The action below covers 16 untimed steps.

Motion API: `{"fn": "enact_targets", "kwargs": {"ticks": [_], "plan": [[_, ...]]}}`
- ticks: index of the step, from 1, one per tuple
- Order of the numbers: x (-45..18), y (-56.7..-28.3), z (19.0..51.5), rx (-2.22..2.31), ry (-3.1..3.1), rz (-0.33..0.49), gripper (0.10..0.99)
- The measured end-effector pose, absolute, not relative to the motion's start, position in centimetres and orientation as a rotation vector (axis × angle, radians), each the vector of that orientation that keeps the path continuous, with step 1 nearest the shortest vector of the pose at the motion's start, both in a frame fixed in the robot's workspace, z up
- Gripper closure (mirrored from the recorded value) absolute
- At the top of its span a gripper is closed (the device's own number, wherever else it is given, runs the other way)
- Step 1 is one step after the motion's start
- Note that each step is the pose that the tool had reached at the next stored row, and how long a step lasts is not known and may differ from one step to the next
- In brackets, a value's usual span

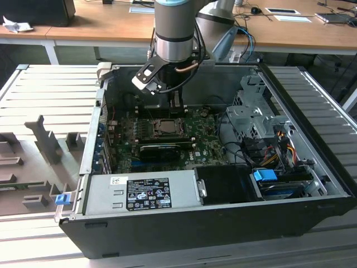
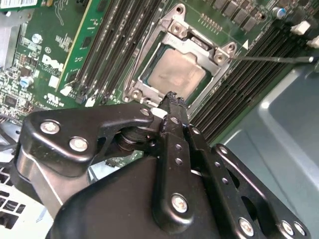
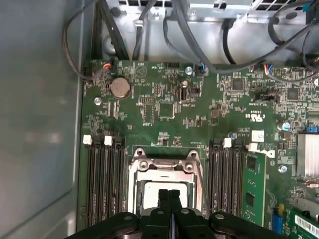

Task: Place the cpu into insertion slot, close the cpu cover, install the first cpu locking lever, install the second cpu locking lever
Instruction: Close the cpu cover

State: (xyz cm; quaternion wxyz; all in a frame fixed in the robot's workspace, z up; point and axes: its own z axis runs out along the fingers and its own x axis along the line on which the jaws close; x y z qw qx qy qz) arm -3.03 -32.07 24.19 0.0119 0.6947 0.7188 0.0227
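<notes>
The cpu (image 2: 175, 74) lies flat in the insertion slot (image 2: 149, 102) on the green motherboard, its silver top showing through the window of the cpu cover (image 2: 199, 44), which lies down over it. In the first wrist view the cpu (image 3: 149, 191) and cpu cover (image 3: 164, 167) sit just beyond my fingertips. My gripper (image 2: 172, 99) is shut with nothing between its fingers and hovers over the socket's edge. A thin locking lever (image 2: 271, 59) sticks out from the socket's corner across the memory slots. In the exterior view the gripper (image 1: 176, 103) hangs just behind the socket (image 1: 165, 127).
The open computer case (image 1: 184, 223) has tall walls around the board. Black memory slots (image 3: 102, 184) flank the socket on both sides. A long black card (image 1: 160, 149) lies in front of the socket. Cables (image 3: 199, 45) and a drive cage (image 1: 251, 120) crowd the exterior view's right.
</notes>
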Motion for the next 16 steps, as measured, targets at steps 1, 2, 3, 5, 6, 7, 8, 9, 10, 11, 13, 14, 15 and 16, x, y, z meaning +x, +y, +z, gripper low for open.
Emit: {"fn": "enact_targets", "kwargs": {"ticks": [1, 2, 3, 5, 6, 7, 8, 9, 10, 11, 13, 14, 15, 16], "plan": [[-3.3, -32.1, 24.1, 2.166, 2.241, 0.071, 0.980], [-3.6, -32.1, 24.1, 2.166, 2.241, 0.071, 0.980], [-3.7, -32.1, 24.0, 2.166, 2.242, 0.071, 0.980], [-4.2, -32.1, 23.8, 2.165, 2.242, 0.071, 0.980], [-4.5, -32.1, 23.6, 2.159, 2.249, 0.071, 0.980], [-4.6, -32.1, 23.6, 2.156, 2.252, 0.071, 0.980], [-4.7, -32.1, 23.5, 2.155, 2.253, 0.071, 0.980], [-4.9, -32.1, 23.4, 2.154, 2.254, 0.071, 0.980], [-5.0, -32.1, 23.4, 2.153, 2.254, 0.071, 0.980], [-5.1, -32.1, 23.4, 2.153, 2.254, 0.071, 0.980], [-5.5, -32.1, 23.4, 2.153, 2.254, 0.071, 0.980], [-5.6, -32.1, 23.4, 2.153, 2.254, 0.071, 0.980], [-5.6, -32.1, 23.4, 2.153, 2.254, 0.071, 0.980], [-5.7, -32.1, 23.4, 2.153, 2.254, 0.071, 0.980]]}}
